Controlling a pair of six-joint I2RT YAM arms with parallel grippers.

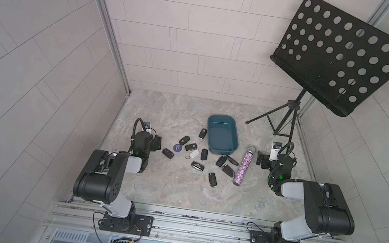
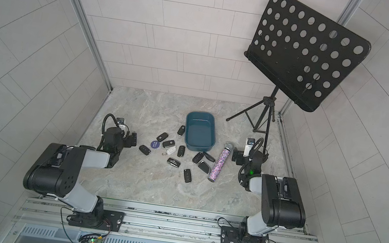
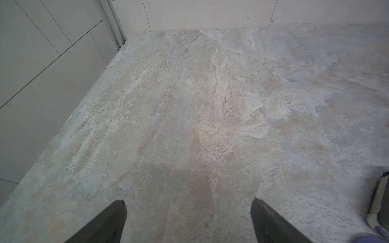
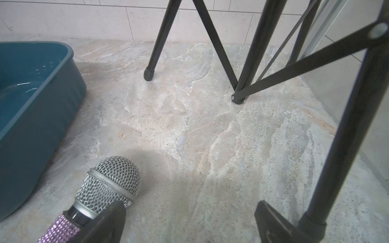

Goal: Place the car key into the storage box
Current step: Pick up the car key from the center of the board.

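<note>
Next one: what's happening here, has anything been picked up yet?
Nothing yet. The left gripper and right gripper are both open and empty, low at the sides of the table. Car keys lie scattered beside the empty storage box, with a glittery microphone near the right gripper.

glossy teal plastic storage box (image 1: 222, 134); matt stone-look table (image 1: 168, 183); rhinestone microphone (image 1: 243, 166).
</note>
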